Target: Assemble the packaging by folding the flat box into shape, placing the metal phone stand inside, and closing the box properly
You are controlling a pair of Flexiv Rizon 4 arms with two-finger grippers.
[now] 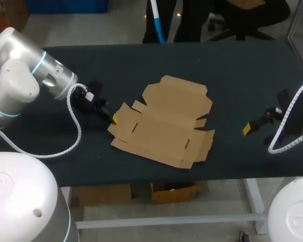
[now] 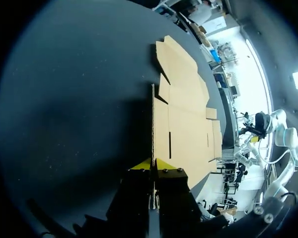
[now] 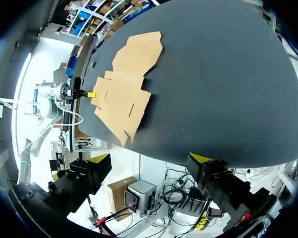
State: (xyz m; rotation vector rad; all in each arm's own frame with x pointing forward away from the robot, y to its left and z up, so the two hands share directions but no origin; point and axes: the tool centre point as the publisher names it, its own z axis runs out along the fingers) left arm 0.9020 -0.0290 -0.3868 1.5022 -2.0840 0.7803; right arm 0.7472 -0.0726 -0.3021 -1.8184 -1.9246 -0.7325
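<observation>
Here, a flat box (image 1: 164, 121) of brown card is seen lying on the dark table (image 1: 91, 65), near the middle. It is not folded yet. Its flaps are spread out flat on all sides, and a few small slots are cut into it.

The left arm (image 1: 20, 80) is brought in from the left side, with a white curly cable (image 1: 76, 126) hung from it. The left gripper (image 1: 113, 119) is set at the left edge of the box, low over the table. In the left wrist view the edge of one flap (image 2: 152, 124) is seen from the side, as a thin line. That line runs straight in between the two fingers. The yellow fingertips (image 2: 166, 163) are pressed close together with the card between them, so the flap is pinched from both sides. The rest of the box is laid out ahead of the gripper.

The right gripper (image 1: 247, 128) is held over the right part of the table, well apart from the box. In the right wrist view its two fingers (image 3: 102, 158) are spread wide, and nothing is held between them. From there the box is seen far ahead on the table, and the left gripper is seen at its far edge.
</observation>
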